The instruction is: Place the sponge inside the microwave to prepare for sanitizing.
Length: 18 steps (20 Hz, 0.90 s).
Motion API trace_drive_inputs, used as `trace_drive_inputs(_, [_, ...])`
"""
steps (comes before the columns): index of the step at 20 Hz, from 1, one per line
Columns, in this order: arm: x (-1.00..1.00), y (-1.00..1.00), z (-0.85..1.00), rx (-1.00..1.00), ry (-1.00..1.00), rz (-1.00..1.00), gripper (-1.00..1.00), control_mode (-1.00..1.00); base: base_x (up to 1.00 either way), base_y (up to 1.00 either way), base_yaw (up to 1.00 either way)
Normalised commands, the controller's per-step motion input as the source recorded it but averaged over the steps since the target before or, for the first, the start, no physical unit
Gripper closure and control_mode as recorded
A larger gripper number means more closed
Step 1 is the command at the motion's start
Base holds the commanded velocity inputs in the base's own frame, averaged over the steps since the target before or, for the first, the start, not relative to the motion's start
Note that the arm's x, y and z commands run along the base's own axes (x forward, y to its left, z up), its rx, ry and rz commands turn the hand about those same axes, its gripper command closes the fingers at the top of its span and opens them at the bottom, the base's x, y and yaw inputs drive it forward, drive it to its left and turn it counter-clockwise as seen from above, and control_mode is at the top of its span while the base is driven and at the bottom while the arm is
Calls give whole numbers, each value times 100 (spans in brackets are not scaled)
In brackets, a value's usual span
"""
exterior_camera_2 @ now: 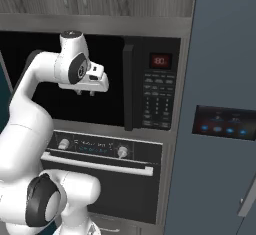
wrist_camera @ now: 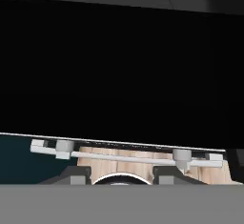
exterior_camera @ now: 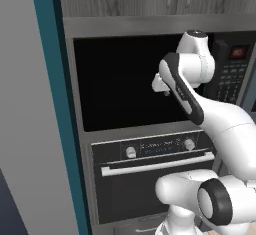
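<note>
Showing a teal wall panel (exterior_camera: 50,104) at far left, then the microwave (exterior_camera: 125,84) with its wide dark front above the oven (exterior_camera: 150,179); hovering in front of that dark front, the gripper (exterior_camera_2: 85,93), pointing downward, jaws wide open with nothing visible between; glowing red further right, the display (exterior_camera_2: 160,60) above the keypad (exterior_camera_2: 157,99); sponge not being made out.
</note>
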Motion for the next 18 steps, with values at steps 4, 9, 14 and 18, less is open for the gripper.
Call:
trace_drive_inputs(4, [-18, -9, 0, -1, 0, 0, -100, -100, 0, 0, 0])
trace_drive_inputs(9, [-35, -10, 4, -1, -11, -1, -100, -100, 0, 0, 0])
trace_drive_inputs(14, [-42, -27, 7, -1, -26, -5, -100, -100, 0, 0, 0])
trace_drive_inputs(18, [-48, -41, 15, 0, -15, -12, -100, -100, 0, 0, 0])
